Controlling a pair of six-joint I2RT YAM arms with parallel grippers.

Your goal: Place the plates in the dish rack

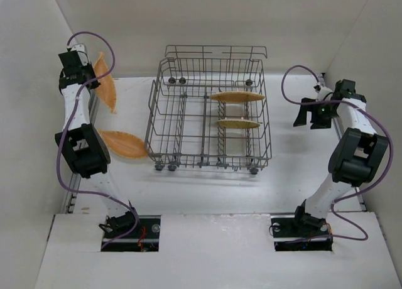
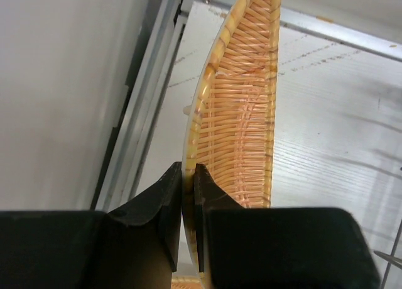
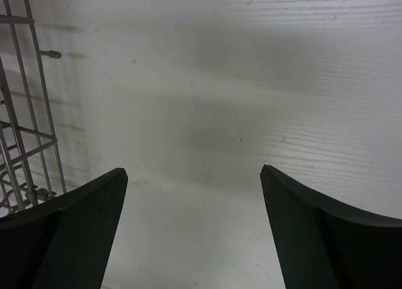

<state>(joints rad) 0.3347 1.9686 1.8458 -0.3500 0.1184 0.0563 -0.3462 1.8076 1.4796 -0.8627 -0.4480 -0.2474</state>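
The left fingers pinch the rim of a woven plate, held on edge (its weave shows plainly in the wrist view) at ten o'clock from the dish rack. A leaf-shaped plate lies flat on the worktop at eight o'clock. A rear plate and a front plate sit among the rack's tines. The right fingers are spread wide at three o'clock.

I am working in a robotics lab cell: plain white panels are enclosing a white table, and the left arm base and right arm base are sitting bolted into cut-outs at its near edge.
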